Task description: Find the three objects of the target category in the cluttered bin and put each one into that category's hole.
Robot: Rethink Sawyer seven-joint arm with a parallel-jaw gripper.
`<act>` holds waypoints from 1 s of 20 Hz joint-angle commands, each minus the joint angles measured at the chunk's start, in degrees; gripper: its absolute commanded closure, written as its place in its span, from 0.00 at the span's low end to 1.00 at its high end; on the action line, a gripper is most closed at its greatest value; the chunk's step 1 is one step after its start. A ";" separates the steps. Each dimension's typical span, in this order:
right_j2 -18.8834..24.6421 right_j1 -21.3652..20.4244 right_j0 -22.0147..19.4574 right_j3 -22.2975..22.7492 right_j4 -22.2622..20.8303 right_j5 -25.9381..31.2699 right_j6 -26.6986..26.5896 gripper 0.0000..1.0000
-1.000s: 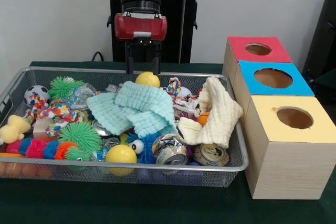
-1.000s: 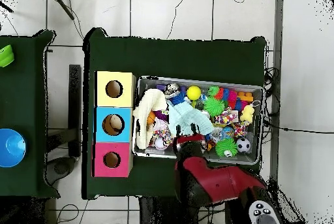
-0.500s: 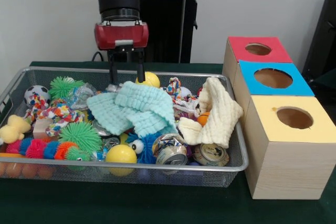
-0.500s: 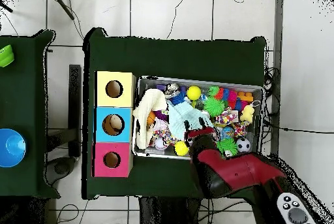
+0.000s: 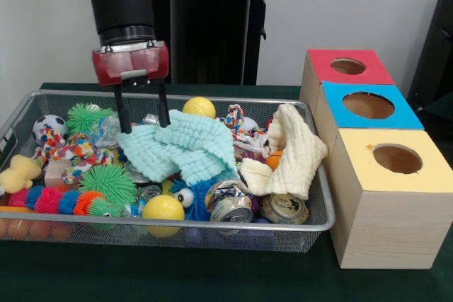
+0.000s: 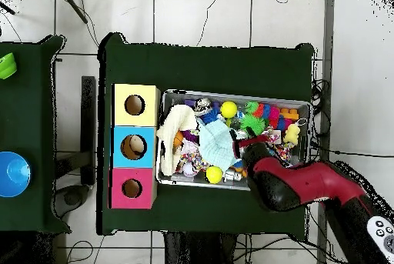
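So the tool (image 5: pixel 142 119) is hanging over the left-centre part of the cluttered bin (image 5: pixel 322 225), fingers spread apart with nothing between them, tips just above the edge of a mint green cloth (image 5: pixel 185 145). The yellow duck (image 5: pixel 17 173) is sitting way over at the bin's left end, well apart from the tool. A cream cloth (image 5: pixel 291 152) is draping over the right side of the pile. The red-topped box (image 5: pixel 345 68) is sitting on the green surface (image 5: pixel 177 274), farthest back in the row of three.
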 commanded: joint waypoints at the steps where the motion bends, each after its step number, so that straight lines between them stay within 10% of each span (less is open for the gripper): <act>1: 18.15 7.94 -6.11 -6.49 -0.28 13.49 -30.74 0.00; 11: 15.58 6.83 -6.62 -8.90 -1.36 18.75 -35.22 0.00; 20: 2.68 -4.75 -0.07 -12.53 -3.17 15.62 -16.80 0.00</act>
